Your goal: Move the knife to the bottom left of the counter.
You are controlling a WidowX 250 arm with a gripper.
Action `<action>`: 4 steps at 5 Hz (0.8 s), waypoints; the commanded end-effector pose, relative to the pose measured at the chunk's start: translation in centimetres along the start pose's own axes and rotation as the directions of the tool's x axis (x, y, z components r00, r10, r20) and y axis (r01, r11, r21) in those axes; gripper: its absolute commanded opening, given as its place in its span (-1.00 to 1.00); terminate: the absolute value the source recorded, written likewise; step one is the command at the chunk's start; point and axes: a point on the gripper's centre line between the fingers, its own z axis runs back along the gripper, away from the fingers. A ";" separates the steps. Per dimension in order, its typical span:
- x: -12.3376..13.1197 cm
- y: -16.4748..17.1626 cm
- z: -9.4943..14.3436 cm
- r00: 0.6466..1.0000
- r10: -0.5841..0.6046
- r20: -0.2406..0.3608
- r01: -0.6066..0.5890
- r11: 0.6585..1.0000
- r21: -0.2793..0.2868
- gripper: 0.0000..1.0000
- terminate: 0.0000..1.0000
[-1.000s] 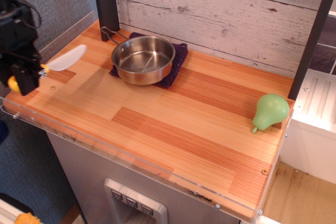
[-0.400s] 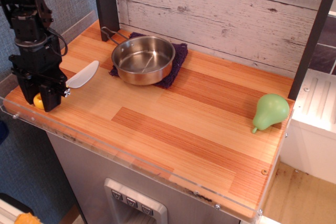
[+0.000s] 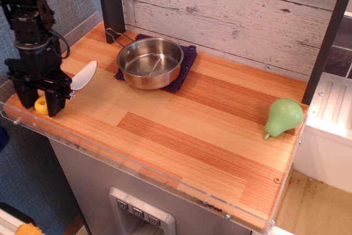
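Knife [image 3: 71, 83] between the open hand's [image 3: 39, 104] fingers.

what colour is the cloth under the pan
Dark purple cloth, seen in the observation.image view, under the steel pan.

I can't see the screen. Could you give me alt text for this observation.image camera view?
A black robot gripper, jaws spread open, straddles the yellow handle of a toy knife lying at the near left corner of a wooden counter. Behind sits a steel pan on a purple cloth; a green pear stands far right.
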 end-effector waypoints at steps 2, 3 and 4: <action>-0.8 -2.1 9.7 0.980 -0.080 0.181 0.073 0.996 0.049 1.00 -1.00; -1.0 -4.6 10.4 0.968 -0.143 0.207 0.143 0.990 0.015 1.00 -1.00; -0.7 -6.2 9.4 0.955 -0.206 0.212 0.211 0.978 0.001 1.00 -1.00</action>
